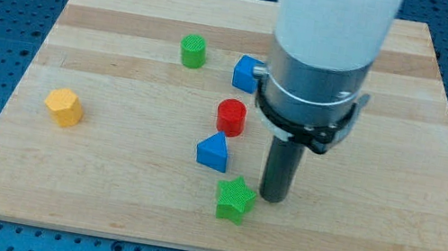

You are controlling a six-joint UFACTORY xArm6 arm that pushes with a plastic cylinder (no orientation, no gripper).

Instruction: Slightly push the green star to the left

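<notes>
Green star-shaped plastic block (235, 199) sits near the view's bottom edge of the pale wooden desk (104, 188), below the blue triangular block (213, 152) and red cylinder (231, 117). My tip (272, 197), the dark rod's lower end, stands just beside the star on the view's right, touching or nearly so; contact cannot be confirmed. No fingers on this rig, so no open or closed state to report. Judgement: approach done, tip lined up on the correct side; the short leftward push itself looks not yet made.
</notes>
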